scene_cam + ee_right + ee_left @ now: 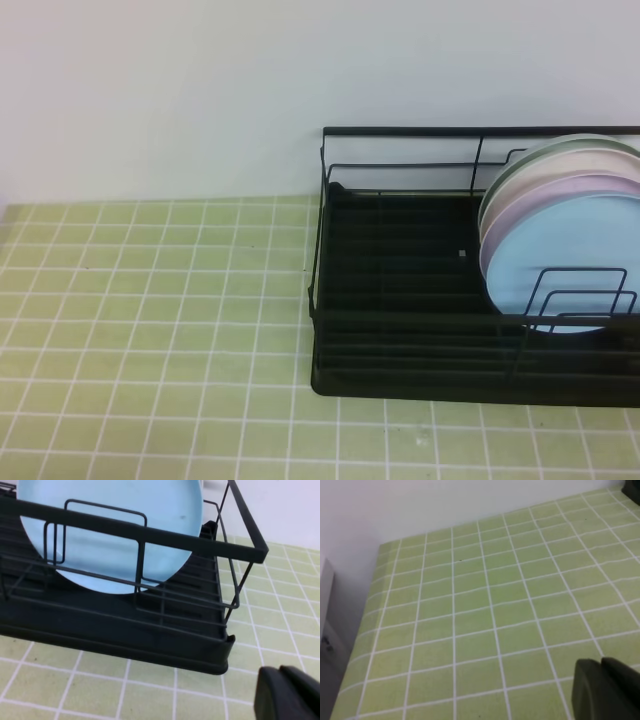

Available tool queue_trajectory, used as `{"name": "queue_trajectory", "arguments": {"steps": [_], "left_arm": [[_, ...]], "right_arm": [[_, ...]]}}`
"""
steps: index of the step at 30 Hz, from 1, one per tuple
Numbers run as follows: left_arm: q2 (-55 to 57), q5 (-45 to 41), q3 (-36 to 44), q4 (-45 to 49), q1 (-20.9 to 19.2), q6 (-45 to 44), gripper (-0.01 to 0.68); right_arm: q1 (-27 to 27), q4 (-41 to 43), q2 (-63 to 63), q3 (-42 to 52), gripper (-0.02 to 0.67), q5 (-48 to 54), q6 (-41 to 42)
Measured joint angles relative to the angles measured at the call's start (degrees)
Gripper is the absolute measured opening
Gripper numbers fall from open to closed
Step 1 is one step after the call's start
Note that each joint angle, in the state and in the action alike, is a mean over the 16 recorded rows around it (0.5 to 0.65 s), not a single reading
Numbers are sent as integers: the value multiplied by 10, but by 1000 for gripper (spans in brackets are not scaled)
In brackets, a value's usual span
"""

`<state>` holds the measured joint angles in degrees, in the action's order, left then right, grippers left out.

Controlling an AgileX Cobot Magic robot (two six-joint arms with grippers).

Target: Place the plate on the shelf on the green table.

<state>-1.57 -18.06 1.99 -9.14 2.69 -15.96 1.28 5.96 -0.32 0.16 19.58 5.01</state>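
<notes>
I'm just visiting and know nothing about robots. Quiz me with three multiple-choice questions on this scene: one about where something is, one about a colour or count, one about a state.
1. Where do the plates stand in the shelf, seen from the high view?
A. at its right end
B. at its left end
C. flat on the tiles in front

2. What colour is the frontmost plate?
A. red
B. light blue
C. black

3. How does that plate sit?
A. lying flat on the green table
B. held in a gripper
C. upright on edge between the wire dividers

Answers:
1. A: the stack of plates fills the right end, and the left part holds none.
2. B: its face is plainly light blue, with a pale pink plate behind it.
3. C: it stands on edge behind the wire loops, and no gripper touches it.
</notes>
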Motion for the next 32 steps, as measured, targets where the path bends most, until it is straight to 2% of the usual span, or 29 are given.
{"name": "queue_trajectory", "arguments": {"steps": [9, 25, 32], "left_arm": [[0, 4, 0, 4, -1, 4, 0], [-1, 10, 0, 9, -2, 77, 0], [-1, 9, 0, 9, -2, 79, 0]], "right_arm": [[0, 0, 0, 0, -1, 0, 0], [0, 1, 0, 0, -1, 0, 0], [0, 1, 0, 0, -1, 0, -1]]}}
